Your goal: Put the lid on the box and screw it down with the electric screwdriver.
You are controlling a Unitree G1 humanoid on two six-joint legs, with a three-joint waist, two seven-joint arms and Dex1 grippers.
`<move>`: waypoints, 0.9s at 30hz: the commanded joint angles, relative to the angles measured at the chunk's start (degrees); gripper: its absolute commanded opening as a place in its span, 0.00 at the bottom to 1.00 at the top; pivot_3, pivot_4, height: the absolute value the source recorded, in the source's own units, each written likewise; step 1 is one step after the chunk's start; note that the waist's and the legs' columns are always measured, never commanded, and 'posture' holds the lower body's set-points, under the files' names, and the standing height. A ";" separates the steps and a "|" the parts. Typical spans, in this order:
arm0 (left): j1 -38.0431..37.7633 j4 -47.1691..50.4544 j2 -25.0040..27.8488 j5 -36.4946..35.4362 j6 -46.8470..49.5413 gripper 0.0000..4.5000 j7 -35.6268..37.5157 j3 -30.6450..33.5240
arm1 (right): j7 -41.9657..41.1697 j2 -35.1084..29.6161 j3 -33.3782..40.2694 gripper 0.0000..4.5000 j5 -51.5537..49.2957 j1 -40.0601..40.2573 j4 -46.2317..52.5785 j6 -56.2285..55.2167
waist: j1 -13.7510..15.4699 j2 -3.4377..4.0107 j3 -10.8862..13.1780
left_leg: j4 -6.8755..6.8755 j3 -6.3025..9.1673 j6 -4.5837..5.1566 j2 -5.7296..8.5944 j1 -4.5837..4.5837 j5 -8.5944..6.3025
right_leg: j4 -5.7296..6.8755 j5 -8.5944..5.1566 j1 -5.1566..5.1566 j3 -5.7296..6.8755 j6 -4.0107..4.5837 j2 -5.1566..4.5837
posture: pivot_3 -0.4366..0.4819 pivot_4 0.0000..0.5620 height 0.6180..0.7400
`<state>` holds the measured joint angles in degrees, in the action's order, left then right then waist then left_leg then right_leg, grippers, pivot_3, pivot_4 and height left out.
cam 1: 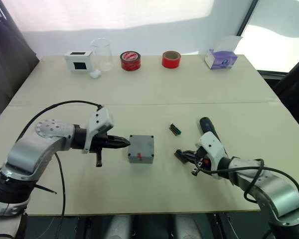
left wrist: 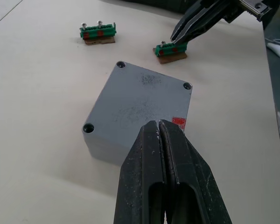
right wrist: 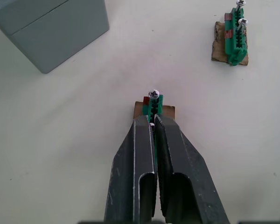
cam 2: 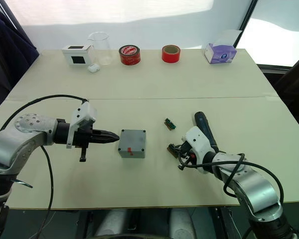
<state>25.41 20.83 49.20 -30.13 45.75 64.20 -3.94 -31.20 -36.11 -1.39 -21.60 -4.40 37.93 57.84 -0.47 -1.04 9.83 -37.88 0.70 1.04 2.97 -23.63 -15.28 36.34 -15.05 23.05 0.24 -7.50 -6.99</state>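
Lid [left wrist: 144, 100] seated on box [cam 1: 141, 149]; left pincer [cam 1: 123, 143] closed, empty, beside it; right pincer [right wrist: 153, 122] clamped on screw in green holder [right wrist: 153, 106]; next likely needs screws set, electric screwdriver [cam 1: 208, 126] fetched.

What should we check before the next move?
1. lid seated on box: ok.
2. Screws in the lid's corner holes: cannot tell, holes are dark.
3. left end effector by the box's left side: ok, shut.
4. right end effector shut on screw in green holder: ok.
5. electric screwdriver in hand: not ok, lying on the table by the right arm.
6. second screw holder unobstructed: ok.
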 commanded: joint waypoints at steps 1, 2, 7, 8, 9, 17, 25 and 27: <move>1.00 0.20 0.68 -0.07 -0.93 0.00 0.15 0.29 | 0.55 -0.05 1.83 0.02 -1.29 -0.24 1.73 0.46 | 0.00 0.00 0.00 | 0.00 0.00 0.00 0.00 0.00 0.00 | 0.00 0.00 0.00 0.00 0.00 0.00 | 0.48 0.27 1.00; 1.04 0.04 0.66 -0.07 -0.93 0.00 0.16 0.31 | 0.74 0.28 2.41 0.02 -1.78 -0.52 2.06 1.02 | 0.00 0.00 0.00 | 0.00 0.00 0.00 0.00 0.00 0.00 | 0.00 0.00 0.00 0.00 0.00 0.00 | 0.48 0.27 1.00; 1.16 -1.33 0.55 -0.15 -0.94 0.00 -0.26 1.17 | 0.73 -0.01 5.31 0.02 -5.27 -2.89 4.91 4.88 | -0.02 0.00 0.00 | 0.00 0.00 0.00 0.00 0.00 0.00 | 0.00 0.00 0.00 0.00 0.00 0.00 | 0.48 0.27 1.00; 1.12 -1.64 0.56 -0.24 -0.90 0.00 -0.39 1.49 | 0.63 -0.39 5.73 0.02 -5.92 -3.48 5.61 5.63 | -0.02 0.00 0.00 | 0.00 0.00 0.00 0.00 0.00 0.00 | 0.00 0.00 0.00 0.00 0.00 0.00 | 0.48 0.27 1.00; 1.04 -1.91 0.62 -0.31 -0.92 0.00 -0.51 1.79 | 0.59 -0.66 6.15 0.02 -6.57 -4.24 6.20 6.34 | -0.02 0.01 0.01 | 0.00 0.01 0.00 0.00 0.00 0.00 | 0.00 0.00 0.00 0.00 0.00 0.00 | 0.48 0.27 1.00; 0.19 -3.17 0.51 -0.94 -0.40 0.00 -2.61 4.29 | 2.80 3.86 5.27 0.02 -11.82 -15.61 4.96 10.38 | -0.17 0.01 0.01 | 0.02 0.01 0.01 -0.02 0.00 -0.01 | -0.01 0.00 0.03 0.00 0.00 0.00 | 0.48 0.27 1.00; -3.80 0.74 0.93 -3.22 1.78 0.00 -5.98 7.75 | 3.05 9.84 -5.31 0.02 -8.87 -23.47 -3.49 4.07 | -0.16 0.04 0.03 | 0.08 -0.01 0.00 -0.02 -0.01 0.00 | -0.02 0.01 0.10 -0.01 0.00 0.00 | 0.48 0.27 1.00; -4.31 1.67 0.72 -3.75 2.26 0.00 -6.85 8.15 | 3.14 10.16 -6.02 0.02 -8.64 -23.71 -4.14 3.34 | -0.05 0.04 0.03 | 0.08 0.00 0.00 -0.01 -0.01 0.00 | -0.02 0.01 0.15 0.00 0.00 0.00 | 0.48 0.27 1.00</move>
<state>20.90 19.87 49.48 -32.81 47.65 58.27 1.63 -28.03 -26.10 -7.24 -30.56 -27.28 33.38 63.01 -0.51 -1.00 9.86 -37.80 0.70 1.03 2.96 -23.65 -15.28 36.31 -15.04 23.21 0.24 -7.50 -7.00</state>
